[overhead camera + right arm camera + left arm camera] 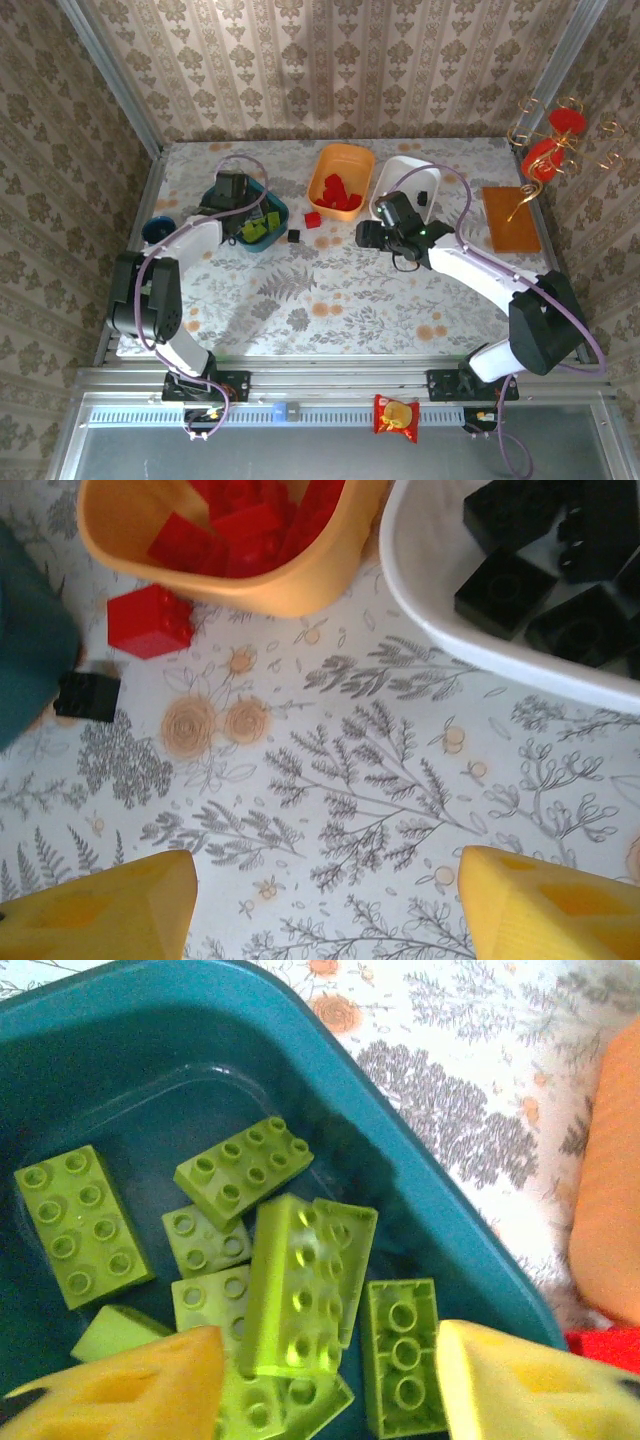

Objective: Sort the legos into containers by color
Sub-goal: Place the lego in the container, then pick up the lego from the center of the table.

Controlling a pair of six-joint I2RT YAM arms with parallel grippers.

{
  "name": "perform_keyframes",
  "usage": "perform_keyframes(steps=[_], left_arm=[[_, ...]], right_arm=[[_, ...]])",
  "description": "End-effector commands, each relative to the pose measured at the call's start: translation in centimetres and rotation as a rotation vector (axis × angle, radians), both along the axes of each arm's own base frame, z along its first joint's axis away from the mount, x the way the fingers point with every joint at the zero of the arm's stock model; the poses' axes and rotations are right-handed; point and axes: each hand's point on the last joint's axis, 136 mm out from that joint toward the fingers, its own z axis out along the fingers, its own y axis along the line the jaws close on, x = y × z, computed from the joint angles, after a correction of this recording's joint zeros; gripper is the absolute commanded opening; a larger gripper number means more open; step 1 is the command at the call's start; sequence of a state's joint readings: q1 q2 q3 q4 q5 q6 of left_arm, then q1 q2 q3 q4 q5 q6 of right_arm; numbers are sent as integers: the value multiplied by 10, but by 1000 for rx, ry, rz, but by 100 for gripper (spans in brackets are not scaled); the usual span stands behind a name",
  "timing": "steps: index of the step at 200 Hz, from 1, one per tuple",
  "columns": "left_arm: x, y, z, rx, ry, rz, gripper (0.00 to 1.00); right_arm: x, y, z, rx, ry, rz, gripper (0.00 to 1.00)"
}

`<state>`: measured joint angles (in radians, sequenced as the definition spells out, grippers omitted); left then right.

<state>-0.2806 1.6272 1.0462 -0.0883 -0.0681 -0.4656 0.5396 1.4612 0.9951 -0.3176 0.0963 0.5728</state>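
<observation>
The left gripper [325,1390] hangs over the teal tub [150,1020] at the left rear of the table [330,290]. Its two yellow fingers [120,1390] stand apart, and no brick is clamped between them. Below them, the green bricks [75,1225] lie in a loose pile on the tub floor, most studs-up; one long brick rests tilted across the top of the pile, clear of both fingers. The right gripper [325,910] hangs above bare table in front of the orange tub [325,160] and the white tub [400,165]; its fingers are also apart, with nothing between them. The orange tub holds the red bricks [340,193], and the white tub, just beside it on the right, holds the black bricks [505,585]. Two bricks are still on the table. The loose red brick [150,620] sits just in front of the orange tub, almost touching its wall. The loose black brick [88,696] lies near it, just beside the teal tub's right edge and between the teal and orange tubs.
</observation>
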Motion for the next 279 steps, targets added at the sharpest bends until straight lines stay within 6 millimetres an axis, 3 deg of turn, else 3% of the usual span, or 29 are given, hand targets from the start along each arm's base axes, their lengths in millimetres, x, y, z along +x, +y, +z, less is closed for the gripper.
perform_keyframes(steps=[1, 58, 91, 123, 179, 236, 279], left_arm=[[13, -1, 19, -49, -47, 11, 68], [-6, -16, 81, -140, -181, -43, 99], [-37, -31, 112, -161, -254, -104, 100], [-76, -37, 108, -152, -261, -143, 100], [-133, -15, 102, -184, -294, -123, 100], [-146, -8, 99, -173, -284, -118, 100], [-146, -7, 98, -166, -287, -115, 100]], right_arm=[[-8, 9, -1, 13, 2, 46, 71], [-9, 42, -1, 50, -9, 138, 72], [-8, 79, -7, 69, -25, 226, 72], [-4, 120, -17, 69, -38, 294, 72], [18, 175, -45, 40, -81, 337, 72], [52, 189, -76, -29, -80, 272, 70], [64, 191, -95, -86, -72, 241, 68]])
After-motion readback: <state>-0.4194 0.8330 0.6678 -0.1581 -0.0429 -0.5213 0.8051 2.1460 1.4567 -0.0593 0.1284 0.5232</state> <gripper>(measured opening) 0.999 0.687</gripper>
